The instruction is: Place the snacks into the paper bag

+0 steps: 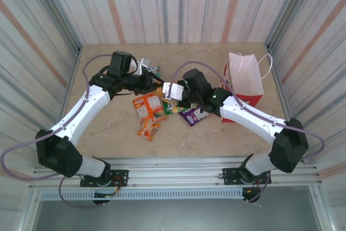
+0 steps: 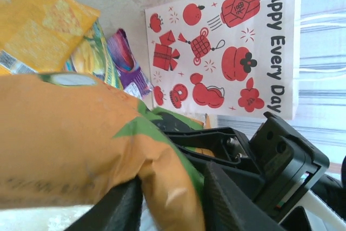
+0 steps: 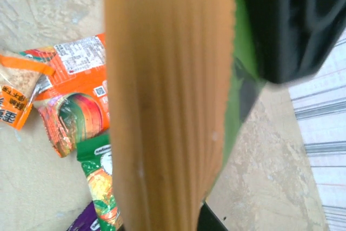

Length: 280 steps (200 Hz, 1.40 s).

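Observation:
An orange snack packet with green print (image 2: 70, 139) hangs above the table between my two grippers. My left gripper (image 2: 170, 198) is opening around one end of it, a dark finger (image 2: 116, 209) on each side. My right gripper (image 1: 168, 91) faces the left gripper (image 1: 153, 84) and grips the packet's other end; its ribbed seal (image 3: 167, 79) runs down into the right gripper's jaws (image 3: 173, 220). Several more snacks lie below: an orange one (image 1: 148, 105), a small orange one (image 1: 150, 129), a green one (image 3: 100, 182) and a purple one (image 1: 192, 114). The paper bag (image 1: 246, 77) stands upright at the right.
The bag's printed side (image 2: 227, 41) reads "Happy Every Day". A yellow packet (image 2: 38, 25) lies by the pile. Striped walls close in the beige table (image 1: 108, 133) on three sides. Bare tabletop lies in front of the pile.

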Motion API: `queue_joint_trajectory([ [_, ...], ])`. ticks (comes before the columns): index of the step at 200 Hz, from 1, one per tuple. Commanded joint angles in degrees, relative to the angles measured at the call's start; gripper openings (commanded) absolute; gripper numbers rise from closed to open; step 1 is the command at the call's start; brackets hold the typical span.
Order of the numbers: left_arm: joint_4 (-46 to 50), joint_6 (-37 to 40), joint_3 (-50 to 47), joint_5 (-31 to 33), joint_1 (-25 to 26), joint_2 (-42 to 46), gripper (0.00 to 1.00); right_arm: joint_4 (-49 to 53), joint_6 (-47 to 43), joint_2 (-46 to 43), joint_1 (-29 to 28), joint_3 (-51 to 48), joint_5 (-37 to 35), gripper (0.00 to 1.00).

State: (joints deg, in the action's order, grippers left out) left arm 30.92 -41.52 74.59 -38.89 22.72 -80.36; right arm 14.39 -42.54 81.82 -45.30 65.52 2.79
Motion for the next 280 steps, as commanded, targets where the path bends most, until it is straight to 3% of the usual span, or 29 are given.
queue_joint_trajectory([
  [1, 3.1, 4.0, 3.3, 4.8, -1.6, 0.9, 0.47, -0.4, 6.5, -4.1, 1.6, -1.2, 2.4, 0.01],
  [39, 4.9, 5.5, 3.3, 9.7, -3.5, 4.1, 0.58, -0.7, 17.7, -9.7, 6.8, -2.1, 7.6, 0.00],
  [95, 4.8, 7.0, 0.0, 17.7, -3.8, 9.2, 0.61, 0.3, 33.2, -15.9, 14.9, 1.7, 10.1, 0.00],
  [143, 4.0, 6.8, -2.0, 17.6, -3.8, 8.9, 0.61, 1.5, 46.3, -22.2, 22.7, 9.0, 3.1, 0.00],
  [233, 2.7, 7.4, -2.8, 17.8, -2.4, 6.8, 0.60, 10.2, 49.3, -34.2, 32.2, 9.7, -17.4, 0.00],
  [259, 2.7, 7.5, -3.0, 17.5, -2.1, 5.9, 0.59, 15.5, 50.7, -34.1, 34.8, 9.9, -16.8, 0.00],
  [280, 2.6, 7.5, -3.1, 17.2, -2.0, 5.3, 0.59, 21.4, 51.5, -32.2, 36.7, 10.8, -12.0, 0.00],
])
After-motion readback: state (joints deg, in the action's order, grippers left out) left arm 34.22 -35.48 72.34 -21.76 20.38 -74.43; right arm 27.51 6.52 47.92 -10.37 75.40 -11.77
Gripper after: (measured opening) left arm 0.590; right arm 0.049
